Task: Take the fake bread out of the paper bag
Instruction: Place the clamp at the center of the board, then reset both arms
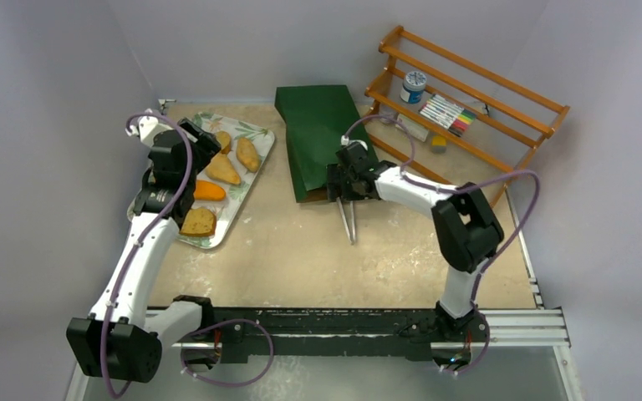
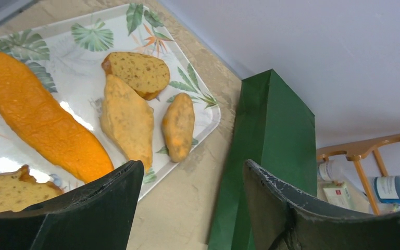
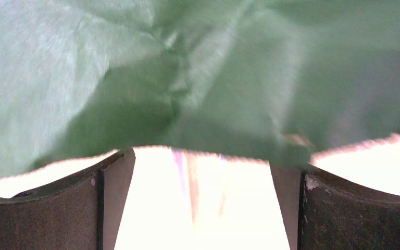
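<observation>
Gaping, the right end effector (image 3: 203, 164) sits at the paper bag (image 1: 318, 134); the left end effector (image 2: 192, 172) gapes above the tray (image 2: 78, 78).

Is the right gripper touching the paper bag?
Cannot tell. The right wrist view shows the blurred edge of the paper bag overlapping the open right gripper; the top view is too coarse.

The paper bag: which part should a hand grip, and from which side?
Pinch the upper lip of the mouth, coming from the near side. The paper bag lies flat on the table, mouth toward the arms, so that thin zigzag edge is probably the only graspable part; the open right hand faces it.
</observation>
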